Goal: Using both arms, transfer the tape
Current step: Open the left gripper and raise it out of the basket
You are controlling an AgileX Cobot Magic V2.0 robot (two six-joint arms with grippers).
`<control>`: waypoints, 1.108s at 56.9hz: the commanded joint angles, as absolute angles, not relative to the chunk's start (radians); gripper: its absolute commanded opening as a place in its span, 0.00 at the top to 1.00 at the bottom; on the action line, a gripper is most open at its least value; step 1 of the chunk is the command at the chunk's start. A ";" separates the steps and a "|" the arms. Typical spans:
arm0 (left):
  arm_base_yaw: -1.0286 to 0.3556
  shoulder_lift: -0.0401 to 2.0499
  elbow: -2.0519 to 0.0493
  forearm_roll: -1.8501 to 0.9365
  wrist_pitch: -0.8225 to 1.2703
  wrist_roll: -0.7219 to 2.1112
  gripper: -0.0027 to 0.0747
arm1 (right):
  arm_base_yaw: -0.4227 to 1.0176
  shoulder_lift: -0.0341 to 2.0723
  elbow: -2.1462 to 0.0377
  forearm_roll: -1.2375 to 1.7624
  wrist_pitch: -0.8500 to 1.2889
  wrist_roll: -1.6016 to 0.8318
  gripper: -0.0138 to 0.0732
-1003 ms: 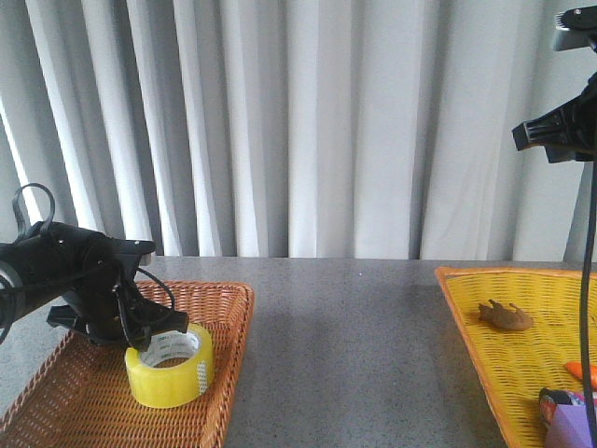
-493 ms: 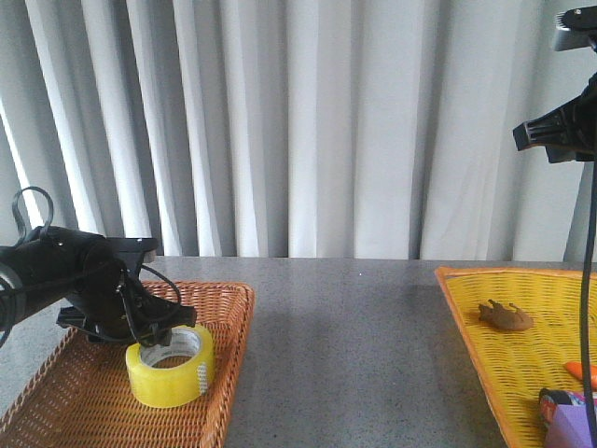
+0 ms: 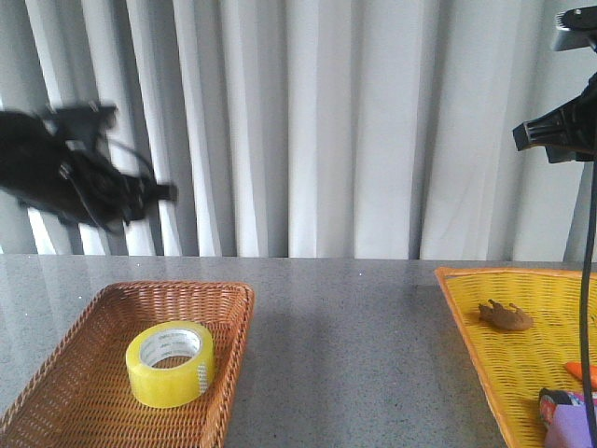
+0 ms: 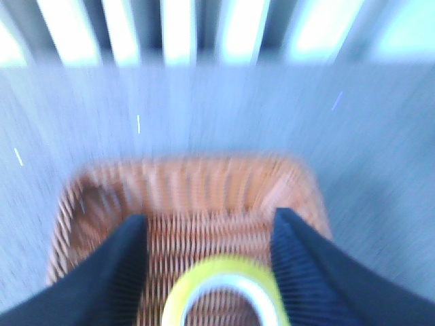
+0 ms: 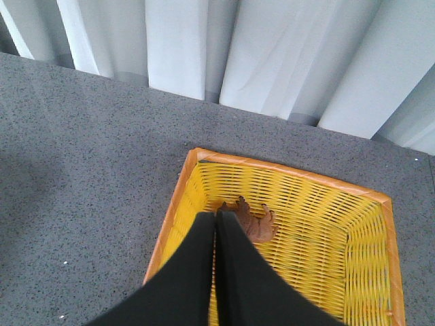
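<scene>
The tape [image 3: 170, 363] in the brown basket [image 3: 233, 322] is well below the spread left gripper [image 4: 207, 234], the right gripper [image 5: 216, 221] pressed together.

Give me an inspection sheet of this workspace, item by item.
Surface: grey speckled table, bare between the baskets.
Job's things: tape lying flat in brown wicker basket, ungripped.
Clutter: brown toy animal, orange and purple items in yellow basket.
Grippers: left gripper open, raised above the tape; right gripper shut, empty, high.
Cables: black cable hanging at right.
Surroundings: white curtain.
</scene>
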State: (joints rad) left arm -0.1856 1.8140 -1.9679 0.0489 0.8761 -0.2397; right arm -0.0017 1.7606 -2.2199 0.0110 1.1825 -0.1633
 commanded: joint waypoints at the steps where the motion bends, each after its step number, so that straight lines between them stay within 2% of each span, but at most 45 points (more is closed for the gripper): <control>1: -0.187 1.663 -2.006 0.047 0.792 -0.239 0.63 | -0.006 1.716 -2.248 0.010 1.121 -0.163 0.85; 13: -0.187 1.512 -2.006 0.046 0.802 -0.131 0.97 | -0.006 1.716 -2.248 0.010 1.121 -0.163 0.85; 29: -0.187 1.415 -2.006 0.023 0.866 -0.119 0.97 | -0.006 1.716 -2.248 0.010 1.121 -0.163 0.85; 63: -0.186 1.409 -2.005 0.042 0.891 -0.118 0.97 | -0.006 1.716 -2.248 0.010 1.121 -0.163 0.85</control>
State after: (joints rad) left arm -0.1856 1.4445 -1.9791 0.0297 0.9396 -0.1190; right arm -0.0017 1.7606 -2.2199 0.0110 1.1825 -0.1633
